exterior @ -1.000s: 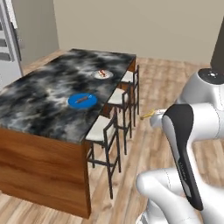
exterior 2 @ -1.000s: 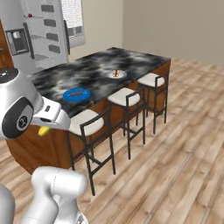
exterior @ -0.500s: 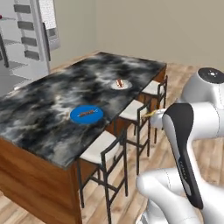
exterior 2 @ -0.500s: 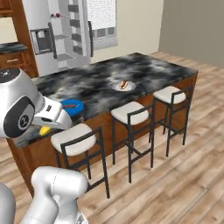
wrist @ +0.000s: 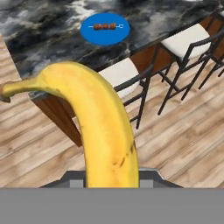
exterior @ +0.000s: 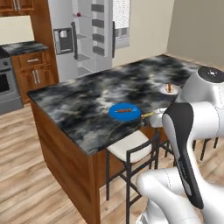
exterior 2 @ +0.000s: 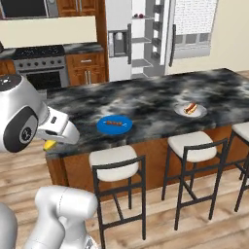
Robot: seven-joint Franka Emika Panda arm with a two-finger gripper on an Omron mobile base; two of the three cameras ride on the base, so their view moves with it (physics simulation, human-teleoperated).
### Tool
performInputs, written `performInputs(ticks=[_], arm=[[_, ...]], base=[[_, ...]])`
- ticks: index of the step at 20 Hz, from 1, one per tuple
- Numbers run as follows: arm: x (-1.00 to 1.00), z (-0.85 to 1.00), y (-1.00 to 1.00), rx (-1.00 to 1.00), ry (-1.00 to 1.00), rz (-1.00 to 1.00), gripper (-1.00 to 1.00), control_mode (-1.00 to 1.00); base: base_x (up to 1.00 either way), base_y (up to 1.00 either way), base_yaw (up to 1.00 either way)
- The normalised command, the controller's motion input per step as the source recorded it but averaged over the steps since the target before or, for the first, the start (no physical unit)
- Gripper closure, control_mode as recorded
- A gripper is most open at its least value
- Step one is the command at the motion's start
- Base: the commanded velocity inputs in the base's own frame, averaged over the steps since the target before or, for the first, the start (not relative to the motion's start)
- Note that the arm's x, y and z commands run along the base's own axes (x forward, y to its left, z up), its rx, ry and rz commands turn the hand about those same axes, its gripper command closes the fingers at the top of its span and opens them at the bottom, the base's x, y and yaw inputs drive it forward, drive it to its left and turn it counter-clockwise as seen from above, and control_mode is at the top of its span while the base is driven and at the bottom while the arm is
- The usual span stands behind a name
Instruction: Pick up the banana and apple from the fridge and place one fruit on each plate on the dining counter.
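Short of the dining tabletop (exterior 2: pixel 155 99), the pincer (wrist: pixel 111 177) was clamped on the banana (wrist: pixel 103 131), neither the blue plate (exterior 2: pixel 114 124) nor the pale plate (exterior 2: pixel 190 110) had its fruit, and the apple (exterior: pixel 78 14) sat in the open fridge (exterior 2: pixel 141 36).

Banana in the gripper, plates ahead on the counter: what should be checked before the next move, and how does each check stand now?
1. Gripper shut on the banana: ok.
2. Blue plate in sight on the dining counter: ok.
3. Blue plate free of food: not ok, a skewer-like item lies on it.
4. Pale plate free: not ok, hot-dog-like food on it.
5. Stools clear of the approach path: cannot tell.
6. Apple on a shelf in the open fridge: ok.
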Motion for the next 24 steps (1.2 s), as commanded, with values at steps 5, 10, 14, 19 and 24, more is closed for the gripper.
performInputs(ticks=[5, 10, 14, 19, 24], arm=[[0.0, 0.0, 0.0, 0.0, 0.0, 0.0, 1.0, 1.0], [0.0, 0.0, 0.0, 0.0, 0.0, 0.0, 1.0, 1.0], [0.0, 0.0, 0.0, 0.0, 0.0, 0.0, 1.0, 1.0], [0.0, 0.0, 0.0, 0.0, 0.0, 0.0, 1.0, 1.0], [0.0, 0.0, 0.0, 0.0, 0.0, 0.0, 1.0, 1.0]], base=[[0.71, -0.59, 0.26], [0.62, -0.58, -0.06], [1.0, 0.25, -0.08], [0.76, 0.29, 0.0], [0.22, 0.12, 0.0]])
